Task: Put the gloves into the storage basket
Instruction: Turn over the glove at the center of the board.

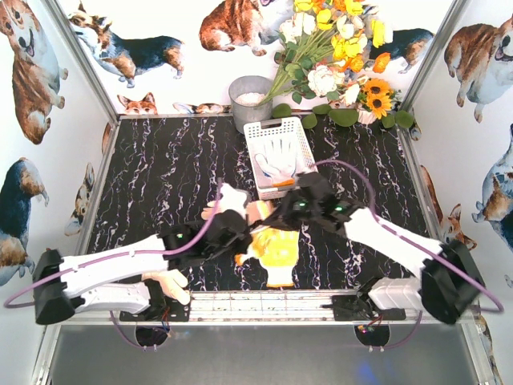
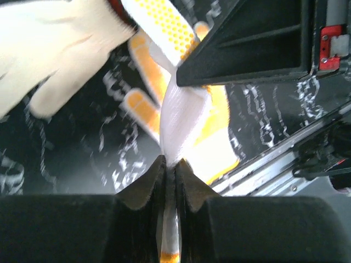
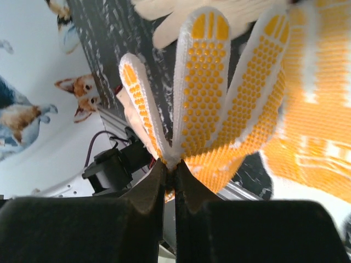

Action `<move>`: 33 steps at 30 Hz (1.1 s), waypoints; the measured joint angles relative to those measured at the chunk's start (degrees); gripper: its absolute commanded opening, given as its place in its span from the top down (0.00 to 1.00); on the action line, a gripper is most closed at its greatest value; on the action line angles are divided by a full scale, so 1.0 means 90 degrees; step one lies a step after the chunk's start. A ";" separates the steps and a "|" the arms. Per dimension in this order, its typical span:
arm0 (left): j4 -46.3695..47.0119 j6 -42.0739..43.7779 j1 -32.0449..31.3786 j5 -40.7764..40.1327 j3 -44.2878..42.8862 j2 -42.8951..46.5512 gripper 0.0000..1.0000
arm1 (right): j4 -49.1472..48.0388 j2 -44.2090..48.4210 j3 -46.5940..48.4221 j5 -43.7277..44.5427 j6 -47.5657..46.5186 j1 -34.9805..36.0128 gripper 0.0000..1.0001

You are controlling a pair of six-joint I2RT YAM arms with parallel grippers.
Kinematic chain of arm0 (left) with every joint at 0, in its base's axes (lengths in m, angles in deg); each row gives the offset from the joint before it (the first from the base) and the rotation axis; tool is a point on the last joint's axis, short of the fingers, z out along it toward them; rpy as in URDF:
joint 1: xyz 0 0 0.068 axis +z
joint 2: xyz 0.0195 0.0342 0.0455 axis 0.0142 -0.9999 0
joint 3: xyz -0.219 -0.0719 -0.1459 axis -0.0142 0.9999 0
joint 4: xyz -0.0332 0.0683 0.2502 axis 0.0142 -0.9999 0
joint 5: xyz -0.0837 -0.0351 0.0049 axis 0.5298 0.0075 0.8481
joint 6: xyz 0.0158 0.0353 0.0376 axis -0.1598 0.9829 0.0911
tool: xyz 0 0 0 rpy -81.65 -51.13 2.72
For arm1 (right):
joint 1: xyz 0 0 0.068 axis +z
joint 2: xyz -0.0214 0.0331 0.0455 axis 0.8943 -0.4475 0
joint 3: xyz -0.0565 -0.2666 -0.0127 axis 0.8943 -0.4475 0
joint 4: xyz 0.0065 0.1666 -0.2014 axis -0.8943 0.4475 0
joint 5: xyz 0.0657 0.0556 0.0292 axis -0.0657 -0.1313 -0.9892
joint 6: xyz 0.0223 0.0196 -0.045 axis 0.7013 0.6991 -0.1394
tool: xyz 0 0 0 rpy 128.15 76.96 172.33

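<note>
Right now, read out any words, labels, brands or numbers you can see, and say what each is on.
None can be read in any view.
The white slotted plastic storage basket, the yellow-dotted knit gloves and the grey round metal bucket show no print.
The small red tab in the left wrist view has a pale patch, too blurred to read.

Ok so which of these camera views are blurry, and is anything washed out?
Top external: sharp and evenly lit, slight glare on the metal rail. Left wrist: the cream glove and the table behind are smeared; the pinched white glove is soft. Right wrist: the yellow-dotted glove is crisp, the orange glove beyond it out of focus.
</note>
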 measured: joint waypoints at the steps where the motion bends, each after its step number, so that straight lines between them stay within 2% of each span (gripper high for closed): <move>1: -0.0355 -0.0165 0.0000 -0.0022 0.0000 0.0146 0.95 | -0.0194 -0.0204 0.0058 0.0019 0.0005 0.0182 0.99; 7: -0.2344 -0.1086 0.0005 -0.0406 -0.0177 0.1078 0.93 | -0.1324 -0.1693 0.0981 -0.0228 -0.0085 0.0920 0.98; 11: -0.3497 -0.1552 0.0007 -0.0699 -0.0537 0.1358 0.92 | -0.2086 -0.2650 0.1523 -0.0372 -0.0282 0.1222 0.98; 15: -0.4121 -0.1785 0.0005 -0.0811 -0.0600 0.1358 0.71 | -0.2684 -0.3240 0.1552 -0.0432 -0.0486 0.1321 0.96; 23: -0.3791 -0.1644 0.0000 -0.0590 -0.0442 0.1409 0.49 | -0.3376 -0.3446 0.0760 0.0017 -0.1311 0.1273 0.92; 27: -0.3628 -0.1508 0.0007 -0.0627 -0.0444 0.1280 0.41 | -0.3381 -0.3446 0.0374 0.0223 -0.1666 0.1265 0.90; 33: -0.3201 -0.1392 0.0117 -0.0622 -0.0435 0.1090 0.40 | -0.3257 -0.3191 0.0114 0.0406 -0.1987 0.1265 0.88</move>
